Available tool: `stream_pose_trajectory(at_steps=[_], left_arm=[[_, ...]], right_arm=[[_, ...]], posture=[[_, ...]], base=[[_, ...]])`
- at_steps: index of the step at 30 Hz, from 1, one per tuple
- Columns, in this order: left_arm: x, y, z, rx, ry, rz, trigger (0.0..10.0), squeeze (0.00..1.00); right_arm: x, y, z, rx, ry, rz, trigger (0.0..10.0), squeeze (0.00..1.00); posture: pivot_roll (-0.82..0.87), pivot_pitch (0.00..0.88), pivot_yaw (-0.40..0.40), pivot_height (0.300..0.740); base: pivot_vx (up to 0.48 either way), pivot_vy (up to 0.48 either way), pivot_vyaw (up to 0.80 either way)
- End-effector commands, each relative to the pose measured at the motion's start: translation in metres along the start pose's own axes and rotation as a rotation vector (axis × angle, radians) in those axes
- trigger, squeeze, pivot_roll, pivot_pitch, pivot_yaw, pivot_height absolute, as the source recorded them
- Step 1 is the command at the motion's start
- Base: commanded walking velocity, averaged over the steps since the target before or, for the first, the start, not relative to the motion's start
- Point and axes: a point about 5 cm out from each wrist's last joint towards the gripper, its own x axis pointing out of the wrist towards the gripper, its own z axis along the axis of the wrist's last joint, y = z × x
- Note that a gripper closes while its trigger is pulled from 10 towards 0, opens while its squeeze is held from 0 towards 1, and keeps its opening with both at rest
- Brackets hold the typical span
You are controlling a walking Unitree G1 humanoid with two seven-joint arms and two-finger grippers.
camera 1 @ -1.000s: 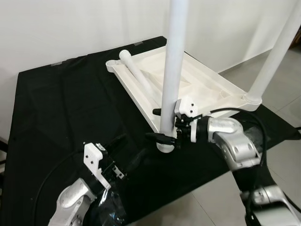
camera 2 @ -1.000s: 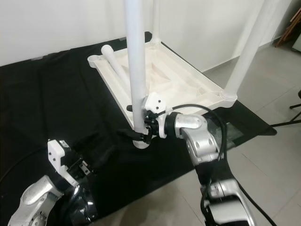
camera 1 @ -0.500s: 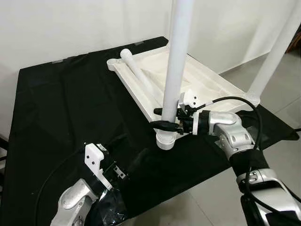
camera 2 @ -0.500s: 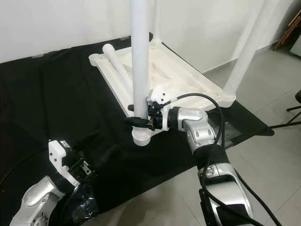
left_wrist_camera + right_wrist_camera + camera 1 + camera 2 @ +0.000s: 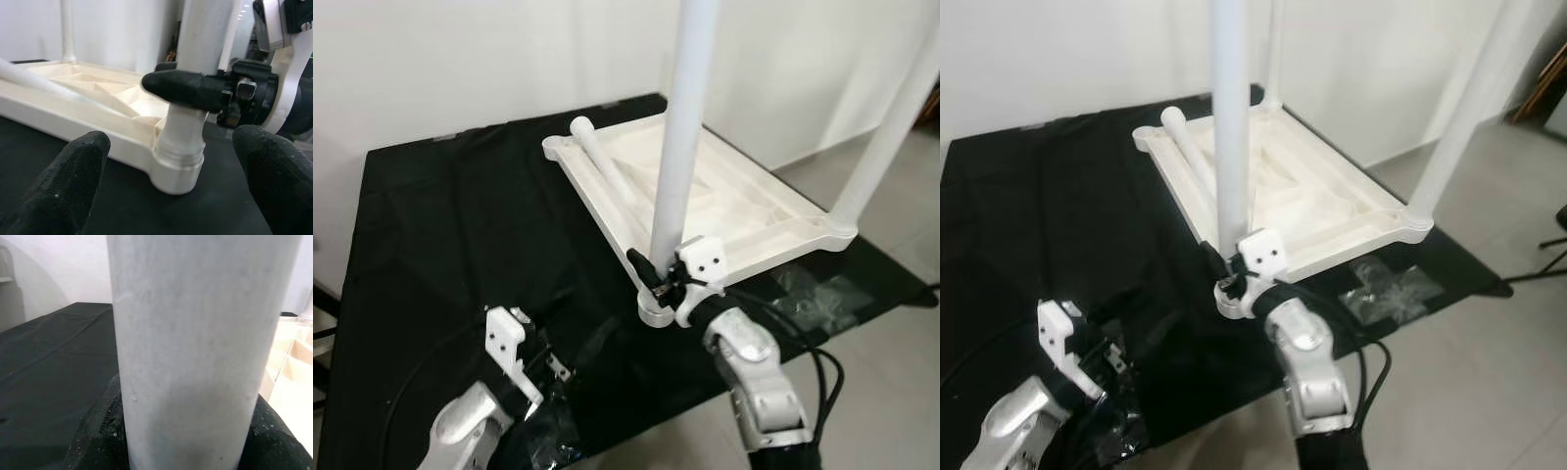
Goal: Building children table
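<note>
While the right claw (image 5: 656,277) grips the upright leg (image 5: 680,147), a loose leg (image 5: 603,176) lies in the upturned tabletop (image 5: 744,201) (left claw (image 5: 171,196) open nearby).

Soft, even daylight fills the head views, sharp throughout. The black cloth (image 5: 460,225) swallows shadow; crinkled plastic (image 5: 1386,291) glints. Close up, the white leg (image 5: 195,342) blurs, and the left end effector's fingertips (image 5: 73,181) are soft-focused.

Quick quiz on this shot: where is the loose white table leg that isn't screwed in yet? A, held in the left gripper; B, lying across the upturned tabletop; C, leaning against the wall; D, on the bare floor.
B: the loose leg lies flat across the upturned tabletop, while the right gripper clamps an upright leg.
</note>
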Motion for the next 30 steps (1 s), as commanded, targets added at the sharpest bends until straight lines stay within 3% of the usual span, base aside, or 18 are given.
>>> stream_pose_trajectory(at_steps=[1,8,9,11,12,13,14,15,17,18,19,21,23,30], left_arm=[[-0.003,0.003,-0.003,-0.006,0.024,0.0,10.0,0.0],[-0.003,0.004,-0.003,-0.003,0.02,0.022,10.0,0.0],[-0.003,0.004,-0.003,-0.003,0.018,0.023,10.0,0.0],[-0.002,0.004,-0.003,-0.004,0.017,0.023,10.0,0.0],[-0.002,0.004,-0.003,-0.005,0.017,0.021,10.0,0.0],[-0.002,0.004,-0.003,-0.005,0.017,0.021,10.0,0.0],[-0.002,0.004,-0.003,-0.007,0.016,0.018,10.0,0.0],[-0.001,0.003,-0.003,-0.009,0.015,0.016,10.0,0.0],[-0.001,0.003,-0.003,-0.01,0.015,0.015,10.0,0.0],[-0.001,0.003,-0.003,-0.011,0.014,0.015,10.0,0.0],[-0.001,0.003,-0.003,-0.011,0.014,0.015,10.0,0.0],[0.0,0.003,-0.004,-0.011,0.012,0.016,10.0,0.0],[0.001,0.002,-0.004,-0.01,0.011,0.017,10.0,0.0],[0.001,0.002,-0.004,-0.006,0.012,0.02,10.0,0.0]], right_arm=[[-0.009,-0.004,-0.04,0.1,0.199,-0.047,0.0,0.0],[-0.008,-0.001,-0.04,0.102,0.218,-0.05,0.0,0.0],[-0.01,-0.001,-0.038,0.117,0.227,-0.07,8.4,0.0],[-0.011,-0.001,-0.037,0.127,0.234,-0.087,8.4,0.0],[-0.008,-0.002,-0.031,0.137,0.209,-0.06,10.0,0.8],[-0.008,-0.002,-0.031,0.137,0.209,-0.06,10.0,0.8],[-0.004,-0.002,-0.019,0.153,0.159,0.014,10.0,1.0],[0.002,-0.004,-0.005,0.155,0.1,0.108,10.0,1.0],[0.006,-0.005,0.004,0.155,0.063,0.171,10.0,1.0],[0.009,-0.005,0.016,0.131,0.024,0.278,10.0,1.0],[0.009,-0.005,0.016,0.131,0.024,0.278,10.0,1.0],[0.01,-0.011,0.03,0.014,-0.002,0.491,10.0,1.0],[0.016,-0.026,0.03,-0.067,0.041,0.609,10.0,0.0],[0.031,-0.054,0.031,-0.036,0.094,0.616,10.0,0.0]], posture=[[-0.07,0.153,0.02,0.74],[-0.06,0.155,0.012,0.74],[-0.06,0.155,0.013,0.74],[-0.06,0.155,0.013,0.74],[-0.06,0.155,0.012,0.74],[-0.06,0.155,0.012,0.74],[-0.06,0.154,0.013,0.74],[-0.06,0.153,0.013,0.74],[-0.06,0.153,0.012,0.74],[-0.06,0.151,0.011,0.74],[-0.06,0.151,0.011,0.74],[-0.06,0.147,0.007,0.74],[-0.05,0.144,0.005,0.74],[-0.04,0.14,0.004,0.74]], base=[[0.0,0.0,0.0],[0.0,0.0,0.0],[0.0,0.0,0.0],[0.0,0.0,0.0],[0.0,0.0,0.0],[0.0,0.0,0.0],[0.0,0.0,0.0],[0.0,0.0,0.0],[0.0,0.0,0.0],[0.0,0.0,0.0],[0.0,0.0,0.0],[0.0,0.0,0.0],[0.0,0.0,0.0],[0.0,0.0,0.0]])
